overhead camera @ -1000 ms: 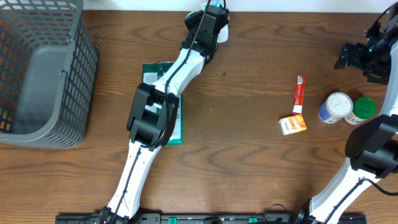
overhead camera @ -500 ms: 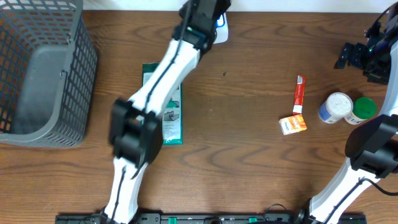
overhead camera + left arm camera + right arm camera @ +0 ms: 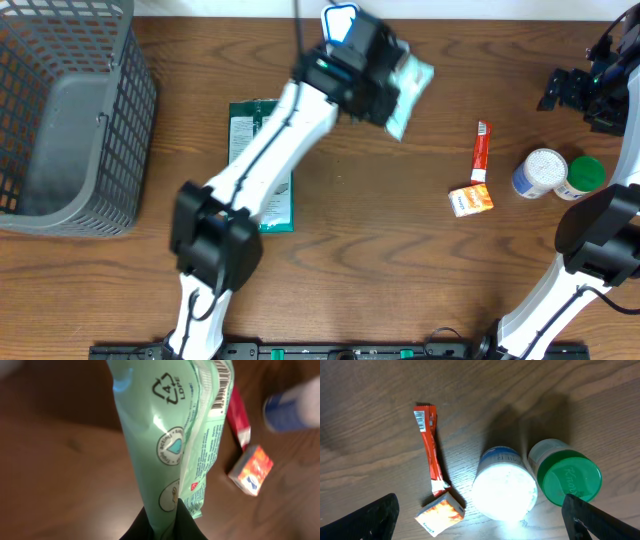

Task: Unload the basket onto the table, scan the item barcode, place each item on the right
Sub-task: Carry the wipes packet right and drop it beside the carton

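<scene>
Looks like a mock shop checkout in a robot lab. There's a wooden surface (image 3: pixel 400 260) with a grey basket (image 3: pixel 140 120) upper left. Retail goods are laid out: a green packet (image 3: pixel 243 135) centre left, then a sachet (image 3: pixel 481 150), a box (image 3: pixel 470 200), a white jar (image 3: pixel 540 172) and a green-lidded jar (image 3: pixel 583 176) on the right. The left arm (image 3: pixel 270 160) and right arm (image 3: pixel 590 250) rise from a rail (image 3: pixel 330 350) at the bottom edge. A pouch (image 3: pixel 170 435) shows its barcode (image 3: pixel 220 385).

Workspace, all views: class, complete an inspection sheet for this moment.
Surface: brown wooden table.
Job's things: mint-green plastic pouch held off the table, barcode showing in left wrist view.
Clutter: grey plastic mesh basket; dark green flat packet; red sachet; small orange box; white-lidded blue jar; green-capped bottle.
End effectors: left end effector shut on pouch; right end effector open, empty.
Cables: black cable along left arm.
Surroundings: black rail at near edge.
</scene>
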### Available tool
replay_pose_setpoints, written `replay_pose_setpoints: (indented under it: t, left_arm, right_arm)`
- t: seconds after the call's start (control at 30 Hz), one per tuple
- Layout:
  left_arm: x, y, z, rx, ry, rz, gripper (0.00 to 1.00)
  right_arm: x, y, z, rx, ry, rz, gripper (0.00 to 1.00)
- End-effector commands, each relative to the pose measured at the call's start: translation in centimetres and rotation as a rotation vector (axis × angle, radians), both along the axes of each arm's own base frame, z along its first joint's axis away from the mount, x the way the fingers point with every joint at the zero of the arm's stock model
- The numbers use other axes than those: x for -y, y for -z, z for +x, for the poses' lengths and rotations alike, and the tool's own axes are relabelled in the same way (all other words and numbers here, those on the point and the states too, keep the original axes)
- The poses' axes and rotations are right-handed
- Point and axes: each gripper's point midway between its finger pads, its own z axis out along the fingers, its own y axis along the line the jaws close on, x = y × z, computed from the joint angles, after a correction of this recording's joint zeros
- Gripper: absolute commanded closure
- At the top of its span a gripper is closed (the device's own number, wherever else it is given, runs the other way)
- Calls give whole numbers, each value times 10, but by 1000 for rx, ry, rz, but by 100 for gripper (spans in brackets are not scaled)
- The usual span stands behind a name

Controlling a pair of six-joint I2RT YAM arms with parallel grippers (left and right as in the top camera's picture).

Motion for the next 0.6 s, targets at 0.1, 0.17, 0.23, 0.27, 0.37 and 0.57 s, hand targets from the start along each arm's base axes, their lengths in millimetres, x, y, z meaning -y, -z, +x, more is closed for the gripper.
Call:
replay_pose_setpoints:
  t: [0.1, 0.17, 0.23, 0.27, 0.37, 0.57]
  left_arm:
    - [58, 74, -61, -278, -22, -18, 93]
    - [75, 91, -72, -295, -7, -13, 93]
    - [94, 109, -86, -316, 2, -13, 93]
    - [101, 116, -92, -325, 2, -12, 93]
    - [123, 131, -108, -327, 32, -20, 93]
    - [152, 120, -120, -265, 94, -82, 36]
  right_arm:
    - [0, -12, 0, 28, 13, -11, 1]
    - [0, -12, 0, 28, 12, -11, 1]
    - [0, -12, 0, 28, 12, -11, 1]
    - [0, -12, 0, 28, 12, -11, 1]
    - [0, -12, 0, 28, 13, -11, 1]
    - [0, -12, 0, 28, 13, -11, 1]
